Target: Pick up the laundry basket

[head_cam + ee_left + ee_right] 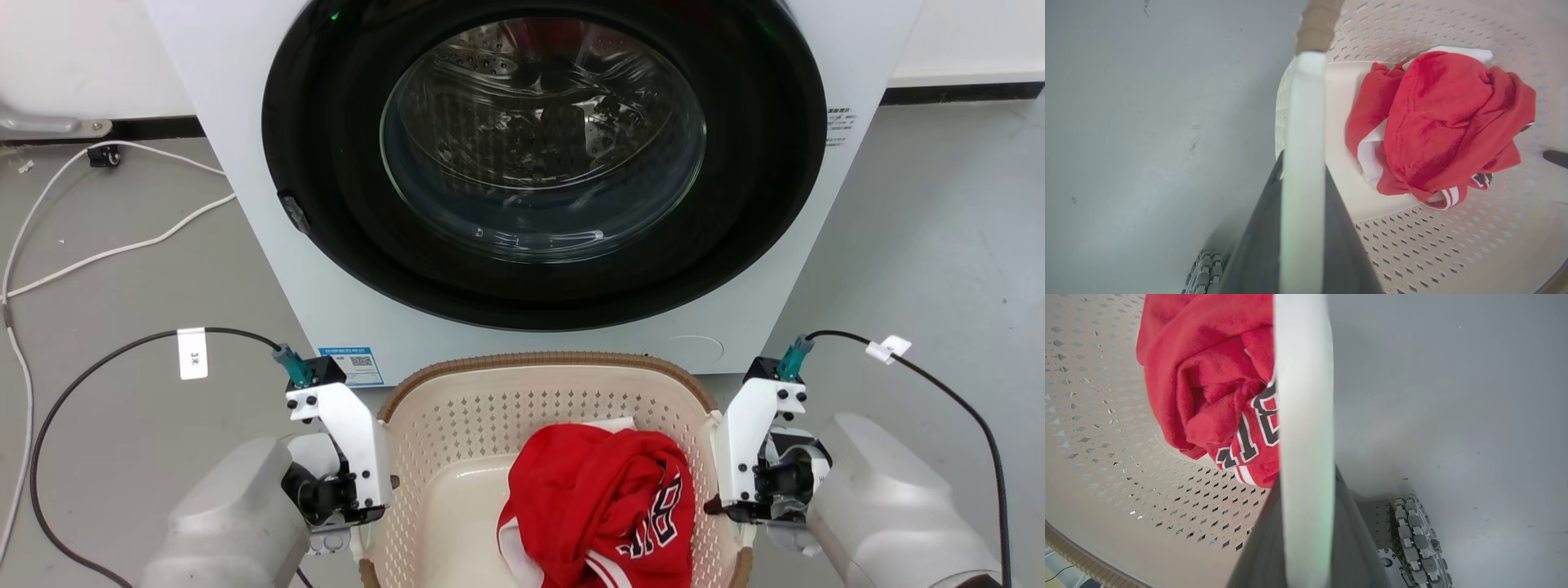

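Now: my left gripper (pixel 1303 171) and right gripper (pixel 1306 486) are each clenched on a white side handle (pixel 1306 102) of the laundry basket (pixel 482 416). Basket is just in front of the washing machine (pixel 237 122), with a red jersey (pixel 596 498) inside.

A white tag (pixel 193 354) on the black wire (pixel 237 331) reads "3米". A blue sticker (pixel 351 365) low on the washing machine (pixel 229 82) has a square code and tiny writing, too small to read. The gray writing (pixel 839 124) by the door is also too small. The red shirt (pixel 596 490) in the laundry basket (pixel 457 408) has big black letters; one may be a B.
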You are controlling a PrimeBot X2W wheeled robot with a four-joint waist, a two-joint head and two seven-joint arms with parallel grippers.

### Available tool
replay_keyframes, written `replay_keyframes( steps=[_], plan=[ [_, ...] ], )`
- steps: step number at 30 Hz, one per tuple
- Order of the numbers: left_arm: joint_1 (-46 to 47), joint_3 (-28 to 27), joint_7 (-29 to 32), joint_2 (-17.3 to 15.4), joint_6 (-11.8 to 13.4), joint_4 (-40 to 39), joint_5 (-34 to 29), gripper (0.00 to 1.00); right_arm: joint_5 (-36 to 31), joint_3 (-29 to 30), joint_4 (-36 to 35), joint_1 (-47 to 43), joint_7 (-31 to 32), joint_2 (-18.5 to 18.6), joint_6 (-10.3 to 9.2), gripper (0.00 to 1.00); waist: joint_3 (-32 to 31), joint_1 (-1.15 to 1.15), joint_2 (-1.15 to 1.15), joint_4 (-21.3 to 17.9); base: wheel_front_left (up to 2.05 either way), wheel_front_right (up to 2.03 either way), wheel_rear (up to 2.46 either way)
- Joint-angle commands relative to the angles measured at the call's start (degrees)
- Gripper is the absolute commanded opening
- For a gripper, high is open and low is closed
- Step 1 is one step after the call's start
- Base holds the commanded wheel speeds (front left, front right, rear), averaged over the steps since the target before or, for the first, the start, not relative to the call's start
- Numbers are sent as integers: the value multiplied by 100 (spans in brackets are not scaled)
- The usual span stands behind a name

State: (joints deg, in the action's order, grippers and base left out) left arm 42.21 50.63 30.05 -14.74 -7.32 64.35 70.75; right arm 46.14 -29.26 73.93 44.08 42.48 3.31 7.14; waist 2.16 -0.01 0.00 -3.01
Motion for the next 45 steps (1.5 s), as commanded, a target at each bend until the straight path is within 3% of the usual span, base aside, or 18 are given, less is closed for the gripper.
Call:
replay_keyframes(
  steps=[1,45],
  plan=[
    [-78,-4,9,39,-30,-14,60,0,80,22,-21,-88,73,-79,64,0,-28,1,0,9,0,0,0],
    [-194,241,-30,51,-30,-124,367,0,273,-39,-21,-292,105,-87,66,0,-153,1,0,66,0,0,0]
  ],
)
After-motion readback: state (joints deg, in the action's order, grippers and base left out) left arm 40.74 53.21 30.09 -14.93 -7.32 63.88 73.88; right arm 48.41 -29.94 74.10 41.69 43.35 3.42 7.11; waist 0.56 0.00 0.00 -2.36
